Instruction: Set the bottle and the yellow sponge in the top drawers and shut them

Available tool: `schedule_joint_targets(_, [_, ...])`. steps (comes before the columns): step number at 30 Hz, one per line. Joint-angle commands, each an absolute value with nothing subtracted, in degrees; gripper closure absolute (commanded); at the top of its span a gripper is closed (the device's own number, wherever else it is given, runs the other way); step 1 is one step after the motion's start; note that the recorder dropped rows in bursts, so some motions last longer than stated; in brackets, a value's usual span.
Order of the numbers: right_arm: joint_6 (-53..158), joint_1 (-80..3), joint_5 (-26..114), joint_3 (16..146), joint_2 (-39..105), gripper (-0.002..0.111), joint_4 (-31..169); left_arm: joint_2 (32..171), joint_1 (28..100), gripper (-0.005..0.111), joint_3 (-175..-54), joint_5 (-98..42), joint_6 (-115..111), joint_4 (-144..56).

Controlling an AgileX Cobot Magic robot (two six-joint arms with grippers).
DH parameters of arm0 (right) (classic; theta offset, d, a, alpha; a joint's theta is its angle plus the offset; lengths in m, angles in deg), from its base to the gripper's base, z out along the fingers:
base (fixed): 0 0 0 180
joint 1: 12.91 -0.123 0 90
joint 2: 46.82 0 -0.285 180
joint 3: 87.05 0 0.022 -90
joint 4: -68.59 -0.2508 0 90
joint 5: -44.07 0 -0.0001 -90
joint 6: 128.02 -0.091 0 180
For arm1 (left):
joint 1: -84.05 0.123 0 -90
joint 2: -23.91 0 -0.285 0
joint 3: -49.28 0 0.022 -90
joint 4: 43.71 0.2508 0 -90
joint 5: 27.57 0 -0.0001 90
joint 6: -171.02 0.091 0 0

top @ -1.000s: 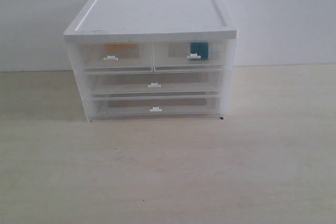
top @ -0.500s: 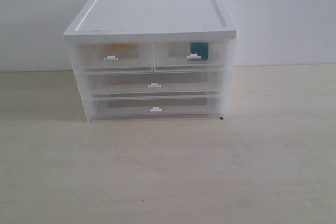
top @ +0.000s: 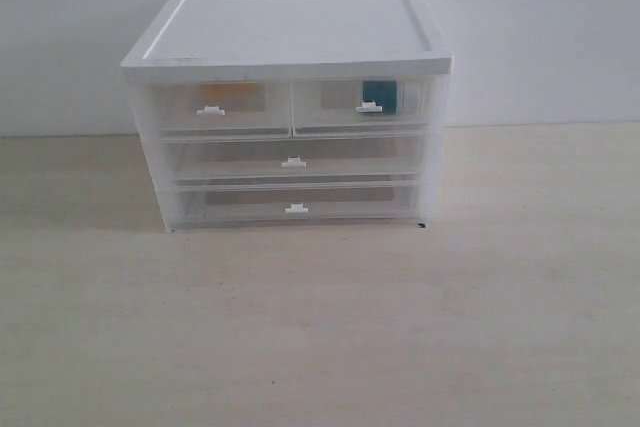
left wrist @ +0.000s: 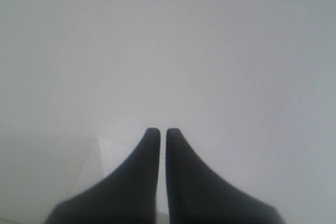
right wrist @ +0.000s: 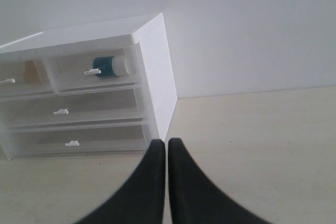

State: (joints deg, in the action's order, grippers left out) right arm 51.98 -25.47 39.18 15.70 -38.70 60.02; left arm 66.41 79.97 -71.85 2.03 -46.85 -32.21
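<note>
Bottle [right wrist: 106, 66] on its side in right top drawer [top: 335, 113], cap [right wrist: 120, 65] toward cabinet [right wrist: 157, 72] side wall, left gripper [left wrist: 163, 131] and right gripper [right wrist: 167, 141] both pressed together

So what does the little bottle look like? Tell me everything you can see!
The bottle is small and squat, with a dark teal body and a wide white cap. It lies on its side inside the shut right top drawer, cap toward the outer side wall of the cabinet. It shows hazily through the clear plastic front, just behind the small white handle.
</note>
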Motion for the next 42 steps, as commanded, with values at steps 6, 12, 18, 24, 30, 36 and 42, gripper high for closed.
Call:
schedule_joint_targets(6, [51.98,-25.6,39.61,15.73,-39.03,0.108,60.13,65.89,80.12,0.103,-71.65,2.44,-46.68,-31.97])
schedule_joint_targets(12, [51.98,-25.6,39.61,15.73,-39.03,0.108,60.13,65.89,80.12,0.103,-71.65,2.44,-46.68,-31.97])
schedule_joint_targets(18, [51.98,-25.6,39.61,15.73,-39.03,0.108,60.13,65.89,80.12,0.103,-71.65,2.57,-46.68,-31.98])
schedule_joint_targets(24, [51.98,-25.6,39.61,15.73,-39.03,0.108,60.13,64.49,80.12,0.103,-71.41,1.05,-42.41,-34.77])
schedule_joint_targets(30, [51.98,-25.6,39.61,15.73,-39.03,0.108,60.13,59.0,80.12,0.103,-71.41,-14.46,-24.81,-52.94])
schedule_joint_targets(36, [51.98,-25.6,39.61,15.73,-39.03,0.108,60.13,49.5,80.12,0.103,-69.02,-23.63,-22.01,-51.09])
schedule_joint_targets(42, [51.98,-25.6,39.61,15.73,-39.03,0.108,60.13,39.41,81.47,0.103,-60.48,-22.7,-19.05,-51.45])
